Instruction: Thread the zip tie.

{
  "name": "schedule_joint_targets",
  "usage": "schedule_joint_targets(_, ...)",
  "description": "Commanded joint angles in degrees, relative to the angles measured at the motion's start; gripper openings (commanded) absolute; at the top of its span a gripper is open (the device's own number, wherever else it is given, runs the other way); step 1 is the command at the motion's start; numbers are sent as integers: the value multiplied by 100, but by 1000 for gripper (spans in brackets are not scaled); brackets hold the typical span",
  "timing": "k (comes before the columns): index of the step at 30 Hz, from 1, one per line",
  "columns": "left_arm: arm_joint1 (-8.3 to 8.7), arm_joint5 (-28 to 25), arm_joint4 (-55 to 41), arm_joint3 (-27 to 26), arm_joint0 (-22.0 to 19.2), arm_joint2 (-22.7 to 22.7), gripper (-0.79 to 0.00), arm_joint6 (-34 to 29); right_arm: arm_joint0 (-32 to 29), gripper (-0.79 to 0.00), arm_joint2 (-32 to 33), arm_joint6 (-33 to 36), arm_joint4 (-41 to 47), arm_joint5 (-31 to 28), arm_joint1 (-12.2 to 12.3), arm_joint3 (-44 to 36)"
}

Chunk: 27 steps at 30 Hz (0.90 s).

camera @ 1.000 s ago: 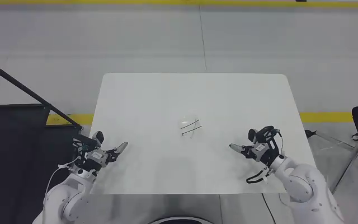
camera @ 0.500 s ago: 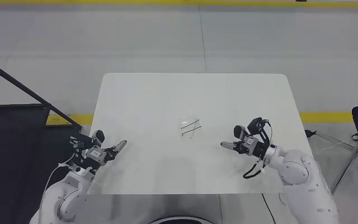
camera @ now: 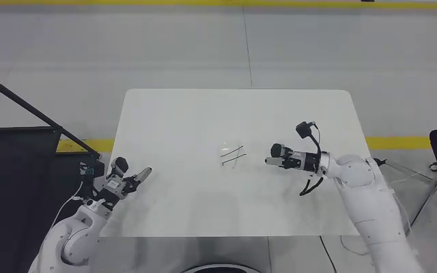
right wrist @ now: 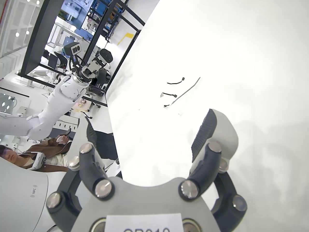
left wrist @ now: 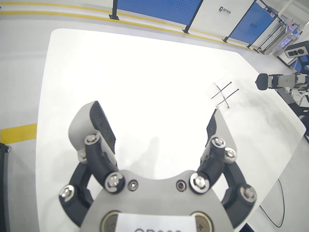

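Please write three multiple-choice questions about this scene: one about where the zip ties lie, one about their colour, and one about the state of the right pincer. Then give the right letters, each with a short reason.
1. Where on the table do the zip ties lie?
A. At a corner
B. Near the middle
C. Hanging over the front edge

2. What colour are the zip ties?
A. Yellow
B. White
C. Black

3. In what state is the right pincer?
A. Open and empty
B. Shut on a zip tie
C. Shut and empty

Answers:
1 B: the top view shows them near the table's centre.
2 C: they are thin black strips on the white surface.
3 A: its own wrist view shows the fingers spread apart with nothing between them.
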Motion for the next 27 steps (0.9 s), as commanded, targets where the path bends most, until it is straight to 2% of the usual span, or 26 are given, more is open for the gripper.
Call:
schedule_joint_targets(1, 0, 1, 0, 0, 0, 0, 0, 0, -2, 0, 1, -1, -3, -3, -1, -2)
schedule_joint_targets(8, 0, 1, 0, 0, 0, 0, 0, 0, -68, 0, -45, -158, -202, 4, 0, -157)
schedule_joint_targets(11, -4, -3, -53, 4, -6, 36, 0, -12, -53, 0, -195, -355, -328, 422, -25, -241)
schedule_joint_targets(16, 3, -114, -158, 35, -22, 26, 0, -66, 318, 0, -508, -63, 3, 1111, -89, 13)
schedule_joint_targets(22, 6, -133, -168, 31, -19, 19, 0, -81, 787, 0, -957, 85, -75, 1564, -196, 420)
schedule_joint_targets(23, 6, -133, -168, 31, -19, 19, 0, -81, 837, -49, -1033, 84, -76, 1572, -218, 471)
schedule_joint_targets(25, 6, -133, -168, 31, -19, 19, 0, -81, 959, -222, -1152, 83, -113, 1632, -252, 603)
schedule_joint_targets(26, 6, -133, -168, 31, -19, 19, 0, -81, 1015, -271, -1214, 82, -145, 1678, -270, 661)
schedule_joint_targets(27, 6, -133, -168, 31, -19, 19, 0, -81, 1065, -283, -1280, 90, -171, 1714, -288, 705)
